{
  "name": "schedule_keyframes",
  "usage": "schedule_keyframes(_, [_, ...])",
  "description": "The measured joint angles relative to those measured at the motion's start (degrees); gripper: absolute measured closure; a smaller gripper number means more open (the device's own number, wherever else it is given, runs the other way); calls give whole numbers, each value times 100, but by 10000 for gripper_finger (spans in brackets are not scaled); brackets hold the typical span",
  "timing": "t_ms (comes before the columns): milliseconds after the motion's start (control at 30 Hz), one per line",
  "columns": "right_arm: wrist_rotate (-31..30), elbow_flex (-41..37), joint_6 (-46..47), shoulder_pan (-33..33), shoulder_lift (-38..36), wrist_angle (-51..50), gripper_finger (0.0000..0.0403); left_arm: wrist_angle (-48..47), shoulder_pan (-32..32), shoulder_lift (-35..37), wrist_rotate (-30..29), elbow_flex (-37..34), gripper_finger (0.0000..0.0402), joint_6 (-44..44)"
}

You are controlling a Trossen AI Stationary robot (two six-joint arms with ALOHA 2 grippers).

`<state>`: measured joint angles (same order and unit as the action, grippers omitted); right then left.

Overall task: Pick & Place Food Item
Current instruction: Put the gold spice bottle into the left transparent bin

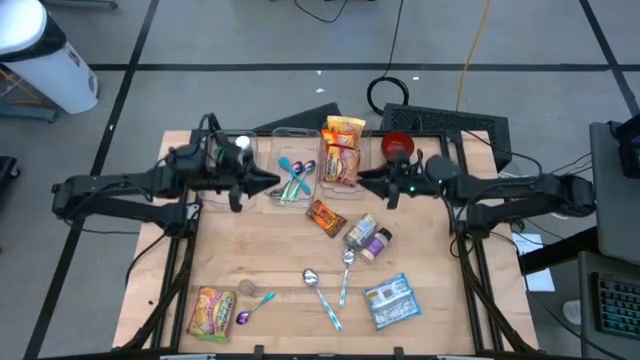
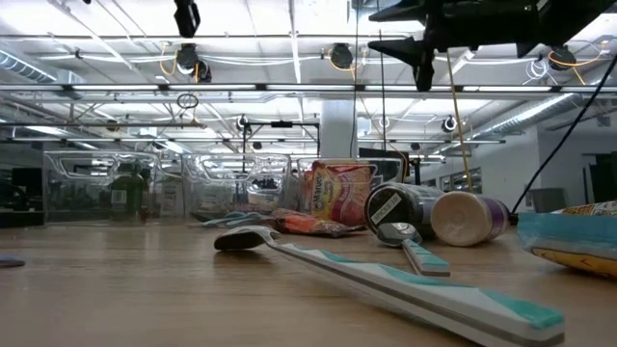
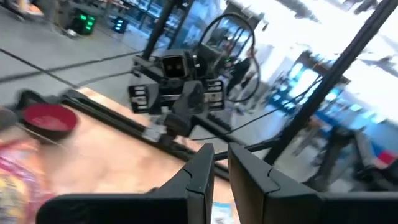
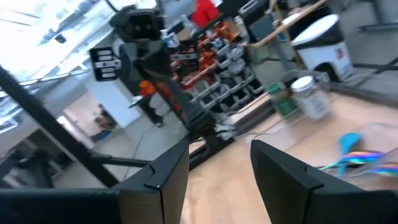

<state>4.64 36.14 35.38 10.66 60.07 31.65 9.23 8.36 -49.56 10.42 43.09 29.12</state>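
Fingers of the left gripper [image 1: 272, 184] stand nearly shut, empty; the right gripper's [image 1: 362, 182] are parted, empty, both above the desk [image 1: 270, 265].

Snack packets [image 1: 342, 150] – six; spoons [image 1: 345, 278] – six.

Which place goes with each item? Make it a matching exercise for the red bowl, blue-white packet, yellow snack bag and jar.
Items:
1 red bowl
2 blue-white packet
3 yellow snack bag
4 jar

Places, in the high view:
A bottom-left corner
B mid-table, lying on its side
C top, right of centre
D bottom right

Pairs: 1-C, 2-D, 3-A, 4-B
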Motion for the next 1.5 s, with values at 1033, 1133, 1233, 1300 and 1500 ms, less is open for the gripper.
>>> schedule_keyframes(1033, [-499,2413,-2531,-1159,352,-3062,239,4313,-448,-2583,652,1218,187,736])
schedule_keyframes(1133, [-496,2413,-2708,-1154,357,-3149,238,4331,-476,-2775,696,1664,156,644])
schedule_keyframes(1233, [-491,2413,-2832,-1154,357,-3415,238,4241,-476,-2936,757,2000,135,595])
schedule_keyframes(1300, [-491,2413,-2883,-1154,357,-3626,239,3916,-474,-3006,1070,2146,126,584])
schedule_keyframes(1500, [-466,2413,-2900,-1154,355,-4243,239,1614,-636,-2923,1495,2338,127,527])
